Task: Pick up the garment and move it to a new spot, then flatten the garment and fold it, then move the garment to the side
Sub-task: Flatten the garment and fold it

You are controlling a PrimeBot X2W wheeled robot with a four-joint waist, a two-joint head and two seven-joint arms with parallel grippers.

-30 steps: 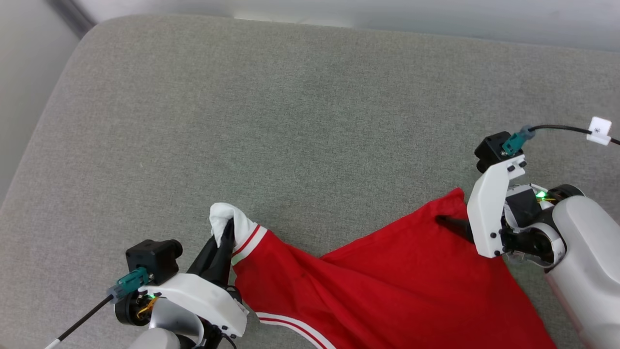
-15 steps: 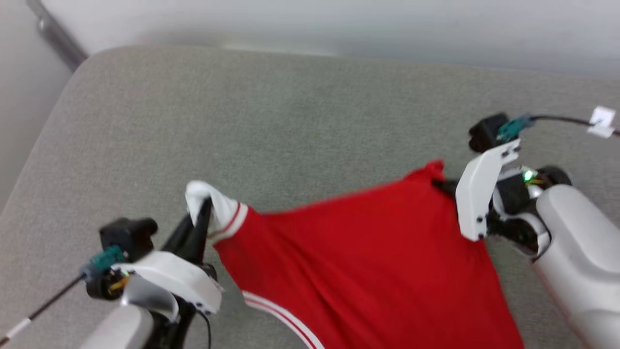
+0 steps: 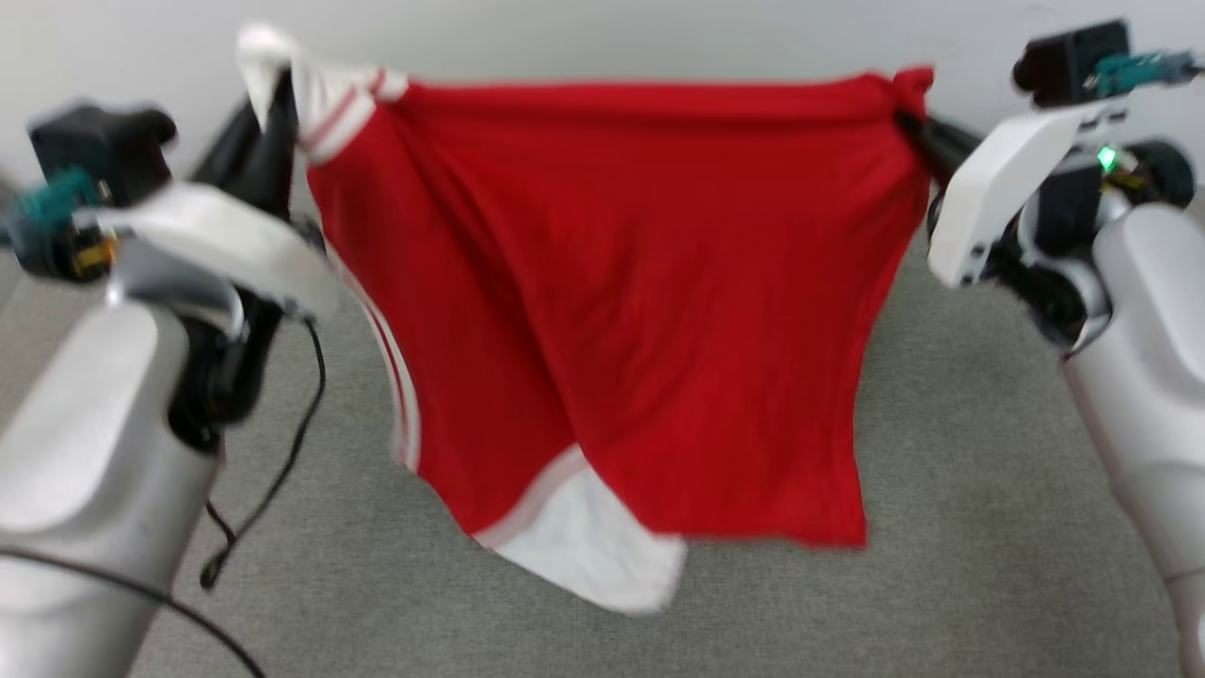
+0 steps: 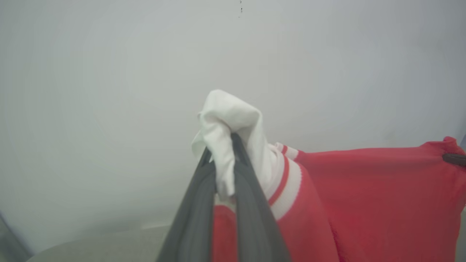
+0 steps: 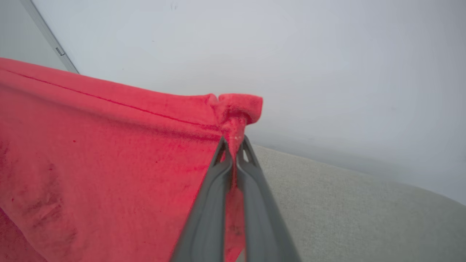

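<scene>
The garment point(image 3: 621, 282) hangs spread across the upper middle of the head view, one white sleeve dangling at its lower edge over the grey cushioned surface point(image 3: 941, 565). At upper left the left claw point(image 3: 268, 89) is clenched on the other white sleeve. At upper right the right claw point(image 3: 908, 118) pinches a red corner.

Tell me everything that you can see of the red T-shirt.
The red T-shirt looks like soft knit fabric, with white short sleeves trimmed in red and white stripes. It hangs spread in the air, its top edge stretched almost level. The left pincer is shut on one bunched white sleeve; the right pincer is shut on a red corner. The other white sleeve dangles lowest, above the grey cushion; whether it touches is unclear.
</scene>
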